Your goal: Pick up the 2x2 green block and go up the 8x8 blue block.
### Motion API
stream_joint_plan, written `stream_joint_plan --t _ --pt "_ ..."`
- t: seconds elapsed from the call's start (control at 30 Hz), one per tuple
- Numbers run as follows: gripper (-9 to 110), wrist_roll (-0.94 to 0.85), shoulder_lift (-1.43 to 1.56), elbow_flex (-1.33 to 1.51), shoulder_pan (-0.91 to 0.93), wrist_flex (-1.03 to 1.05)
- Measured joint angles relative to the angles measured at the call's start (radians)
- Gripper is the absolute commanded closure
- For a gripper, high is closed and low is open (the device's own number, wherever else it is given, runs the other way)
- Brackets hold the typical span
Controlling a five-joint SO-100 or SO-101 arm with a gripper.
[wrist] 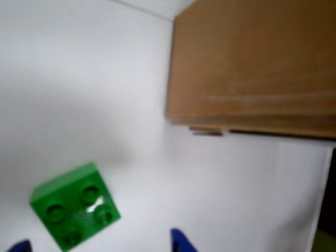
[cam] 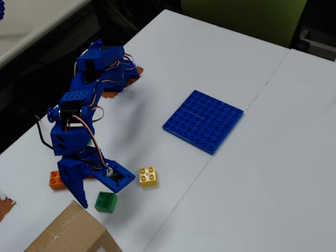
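I hold gripper (cam: 97, 191) wide over green block (cam: 106, 202), lower left of fixed view, ready to straddle it; blue plate (cam: 203, 121) well apart, centre right.

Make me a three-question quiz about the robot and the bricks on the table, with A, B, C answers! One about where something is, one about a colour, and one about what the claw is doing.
1. Where is the green block in the fixed view?
A. On the blue plate
B. On the table by the cardboard box
C. On top of the yellow brick

2. What colour is the brick partly hidden behind the arm?
A. Orange
B. Pink
C. White

3. What is the gripper doing?
A. Carrying the green block high up
B. Open, right over the green block
C. Squeezing the yellow brick

Answers:
1 B: it sits on the white table beside the cardboard box, far from the blue plate.
2 A: the orange brick peeks out there.
3 B: its fingers stand apart, the block on the table; the yellow brick lies untouched.
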Motion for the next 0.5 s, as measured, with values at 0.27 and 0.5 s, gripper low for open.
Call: stream_joint_plan --t 0.27,0.5 --pt "70 0.0 -0.094 -0.006 -0.012 -0.064" --pt "76 0.0 -0.104 -0.011 -0.018 -0.074"
